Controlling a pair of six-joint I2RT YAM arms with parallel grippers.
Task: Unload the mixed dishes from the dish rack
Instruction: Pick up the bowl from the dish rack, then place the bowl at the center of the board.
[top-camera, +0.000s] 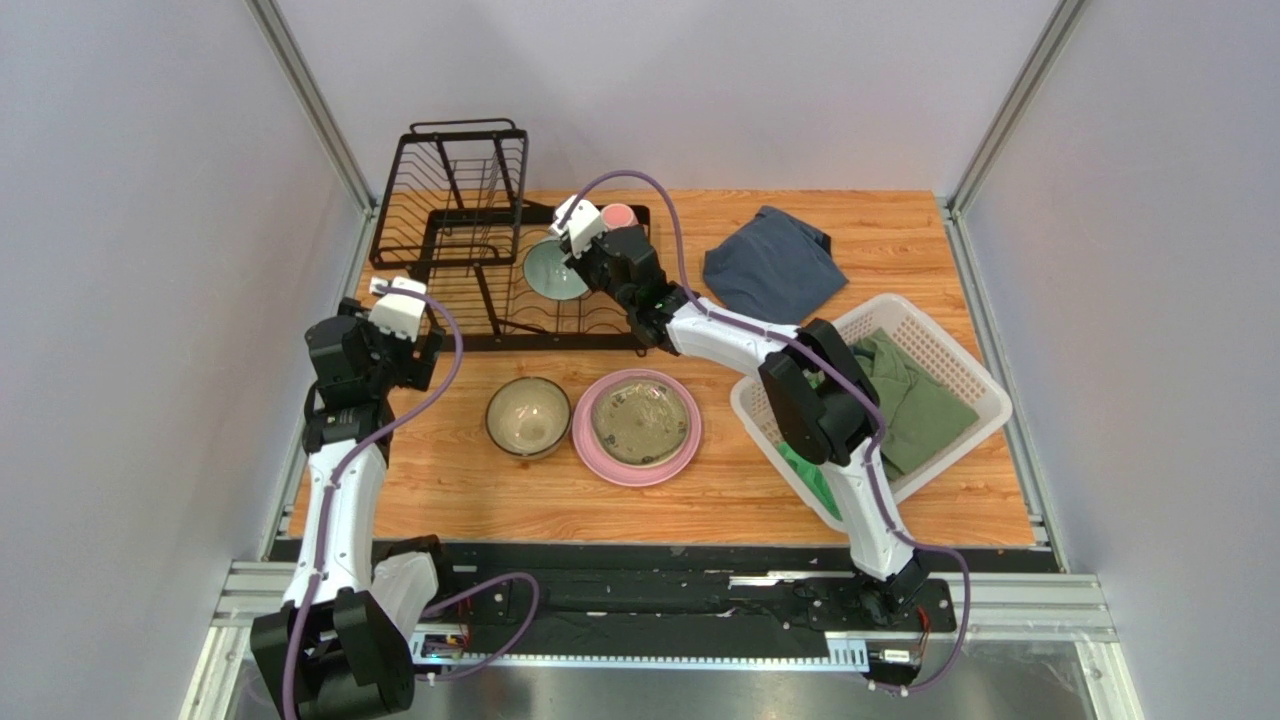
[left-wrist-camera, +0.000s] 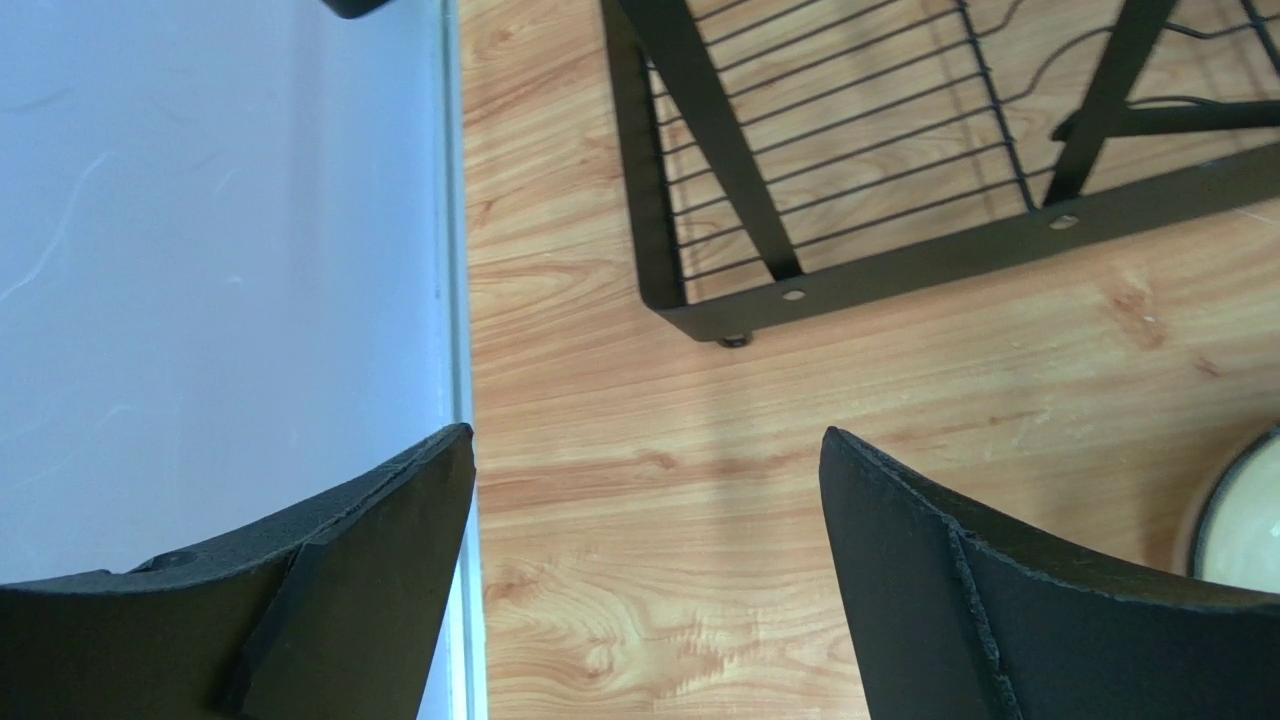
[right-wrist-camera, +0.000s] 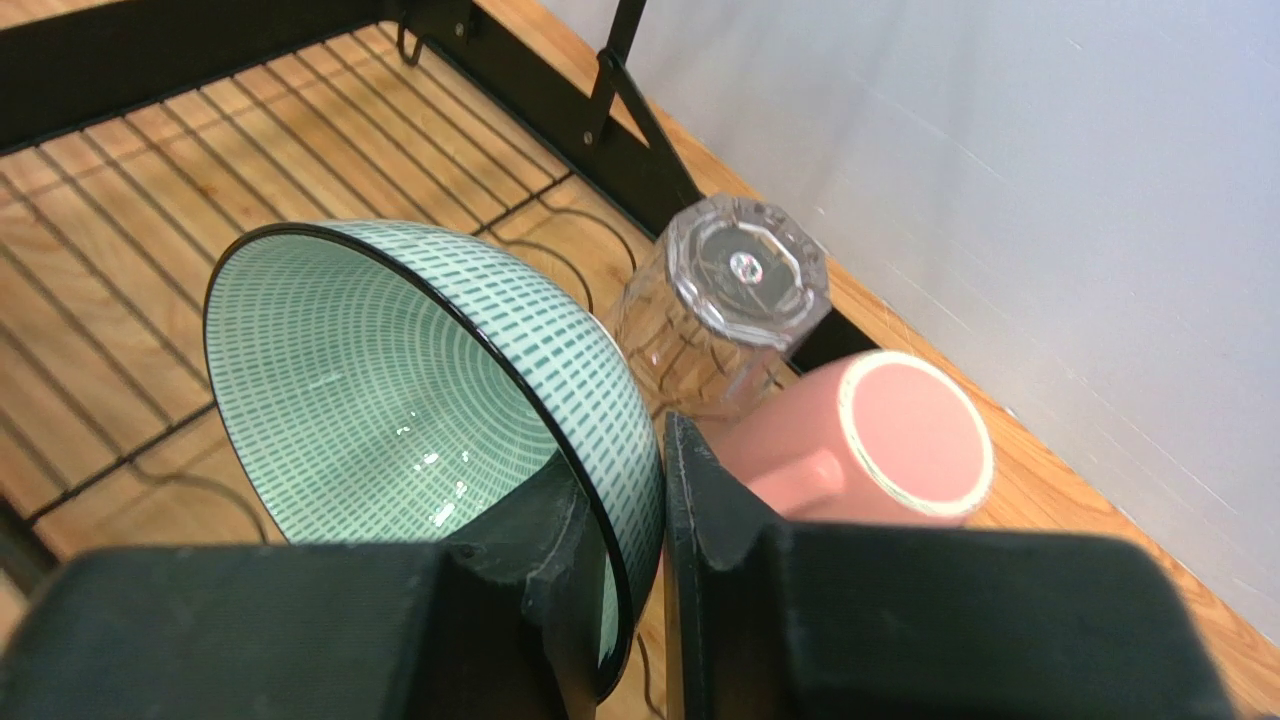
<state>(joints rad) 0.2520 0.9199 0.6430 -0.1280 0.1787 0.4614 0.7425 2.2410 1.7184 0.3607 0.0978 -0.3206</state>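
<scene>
Pinching the pale teal bowl (right-wrist-camera: 391, 390) by its rim, one finger inside and one outside, the right gripper (right-wrist-camera: 661, 495) holds it tilted at the dish rack (right-wrist-camera: 150, 45) tray, just beside the glass tumbler (right-wrist-camera: 721, 300) and pink mug (right-wrist-camera: 887, 443). The left gripper (left-wrist-camera: 646, 495), jaws spread wide, hovers over the table (left-wrist-camera: 676, 420) by the rack's near-left corner.

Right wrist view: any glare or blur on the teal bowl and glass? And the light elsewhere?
Right wrist view: teal bowl sharp, small white glints low inside; glass tumbler glints on its base; right tool nearly black, little detail. Left wrist view: even light, faint soft shadows on the wood near the dish rack. Top view: flat light, no strong glare.
</scene>
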